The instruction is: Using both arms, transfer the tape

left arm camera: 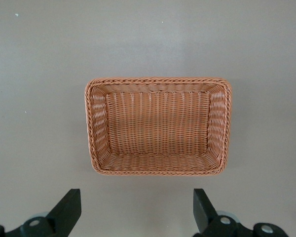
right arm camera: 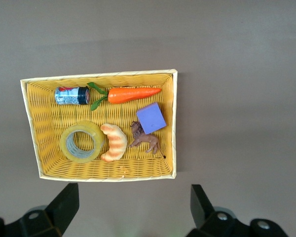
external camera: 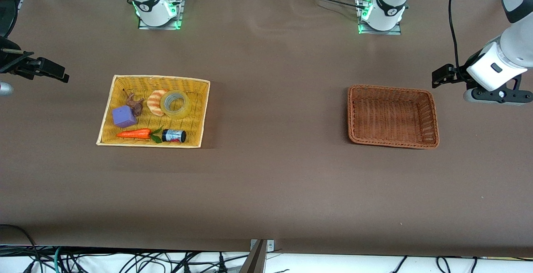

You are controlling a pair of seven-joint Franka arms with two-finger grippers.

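Spanning the whole scene, the brown bench (external camera: 266, 189) carries two containers well apart. Toward the right arm's end sits the yellow tray (external camera: 125, 82), and toward the left arm's end the brown wicker basket (external camera: 433, 115), which holds nothing.

Each arm hangs off its own end of the bench. The left end effector (left arm camera: 136, 210) hovers beside the basket with its fingers spread wide and nothing between them; the right end effector (right arm camera: 134, 207) hovers just outside the tray, likewise spread and empty.

Inside the tray lie a purple cube (external camera: 123, 117), an orange carrot (external camera: 134, 133), a striped croissant toy (external camera: 155, 102), a small brown animal figure (external camera: 135, 103) and a little dark can (external camera: 173, 135). The tape (external camera: 176, 104) lies flat in the tray, touching the croissant, on the tray's side toward the basket.

Judging from this, no step is under way yet: the first pick has not begun. The next move likely calls for the right arm to come over the tape and lower one finger into the core, the other outside the ring, clear of the croissant, then lift it toward the middle for a handover.
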